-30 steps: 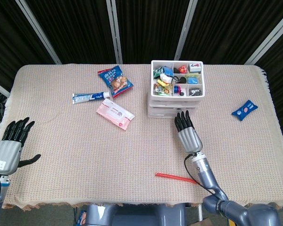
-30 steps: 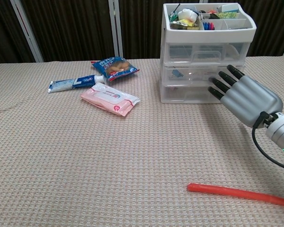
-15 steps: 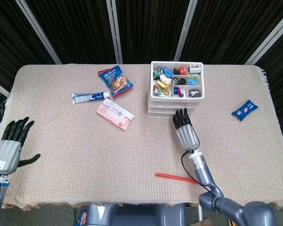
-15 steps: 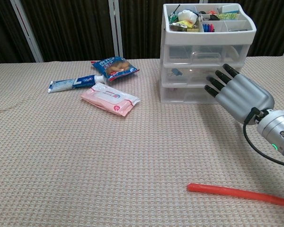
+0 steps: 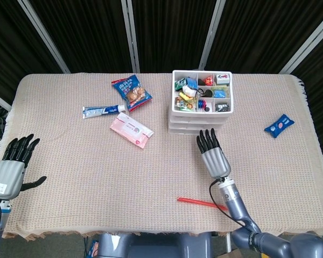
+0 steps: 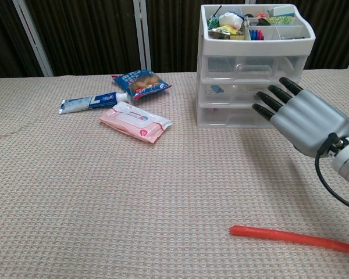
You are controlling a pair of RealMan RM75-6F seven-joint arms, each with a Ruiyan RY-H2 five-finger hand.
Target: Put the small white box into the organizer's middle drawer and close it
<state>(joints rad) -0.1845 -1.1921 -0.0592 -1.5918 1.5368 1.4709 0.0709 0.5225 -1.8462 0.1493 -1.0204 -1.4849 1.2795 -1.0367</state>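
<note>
- Red stick (image 6: 294,238) lies on the table (image 5: 97,177) nearest the robot, well in front of the organizer (image 6: 253,64); not part of the task.
- Left hand (image 5: 12,166) sits at the table's near corner, far left of the organizer, fingers apart, holding nothing.
- Right hand (image 6: 299,116) is flat with fingers extended and slightly apart, nothing held, tips just in front of the organizer's drawers. Cannot tell if they touch.
- All three drawers look flush, middle drawer (image 6: 251,88) included. My read: the close step is finished or nearly so; the next move is to pull the hand clear, or give one light push if a gap remains.
- Small white box: can't pick it out. Something small and blue shows through the middle drawer's clear front; the rest is too hazy to identify, so the box is presumably inside.
- Far side: tray contents on top of the organizer are too small to name.
</note>
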